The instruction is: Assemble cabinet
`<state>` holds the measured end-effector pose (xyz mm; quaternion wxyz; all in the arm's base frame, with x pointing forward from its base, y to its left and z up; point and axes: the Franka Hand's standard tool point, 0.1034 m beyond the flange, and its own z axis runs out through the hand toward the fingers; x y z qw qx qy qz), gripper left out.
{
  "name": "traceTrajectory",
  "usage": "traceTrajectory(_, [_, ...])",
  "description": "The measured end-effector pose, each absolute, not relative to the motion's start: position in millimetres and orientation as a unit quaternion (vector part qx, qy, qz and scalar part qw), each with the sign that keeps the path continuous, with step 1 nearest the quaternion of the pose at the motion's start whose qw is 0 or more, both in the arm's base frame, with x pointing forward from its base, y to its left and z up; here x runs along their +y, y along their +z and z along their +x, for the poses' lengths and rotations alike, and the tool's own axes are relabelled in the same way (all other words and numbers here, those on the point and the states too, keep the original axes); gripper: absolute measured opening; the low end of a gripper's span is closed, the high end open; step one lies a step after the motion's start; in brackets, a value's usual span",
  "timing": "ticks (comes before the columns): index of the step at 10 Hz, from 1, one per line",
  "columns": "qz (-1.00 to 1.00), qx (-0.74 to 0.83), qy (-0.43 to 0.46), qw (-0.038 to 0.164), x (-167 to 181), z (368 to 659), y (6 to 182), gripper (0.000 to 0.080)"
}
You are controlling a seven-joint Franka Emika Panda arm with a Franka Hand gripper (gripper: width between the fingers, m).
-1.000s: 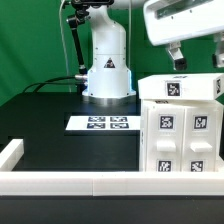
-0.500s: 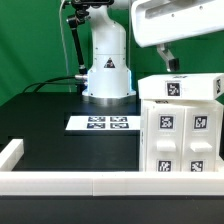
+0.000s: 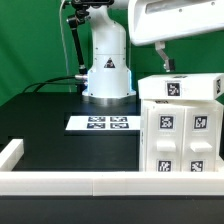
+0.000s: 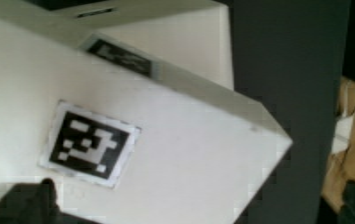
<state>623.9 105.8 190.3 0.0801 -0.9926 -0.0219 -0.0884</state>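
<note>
Pincer [image 3: 166, 64] has turned in place versus a second ago; cabinet and marker board unchanged. Pincer hangs just above the cabinet [image 3: 180, 130], over its top face, right of its middle in the exterior view. Contact can't be judged. Open or closed: open (though only one dark finger shows clearly under the white hand).

Cabinet stands upright on the black table [image 3: 45, 125], directly below the pincer, with tags on its top and front faces. In the wrist view the cabinet [image 4: 156, 110] fills most of the frame, with one tag [image 4: 89, 142] on its white face. Its edge is sharp against the dark table beyond. A dark blurred fingertip [image 4: 21, 204] sits at the frame corner.

Marker board [image 3: 100, 124] lies flat, lower than the pincer and off to the exterior view's left, with no bare table visible between it and the cabinet. Past it, open table runs out to the border rail [image 3: 60, 183] along the near edge. Arm base [image 3: 108, 70] stands behind, to the exterior view's left of the pincer.
</note>
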Motion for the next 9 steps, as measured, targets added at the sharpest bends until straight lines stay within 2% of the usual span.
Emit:
traceTrajectory(6, [-0.953, -0.288, -0.082, 0.049, 101.0, 617.8, 182.3, 0.0797])
traceTrajectory(9, [-0.919, -0.384, -0.08, 0.04, 95.2, 617.0, 175.7, 0.0797])
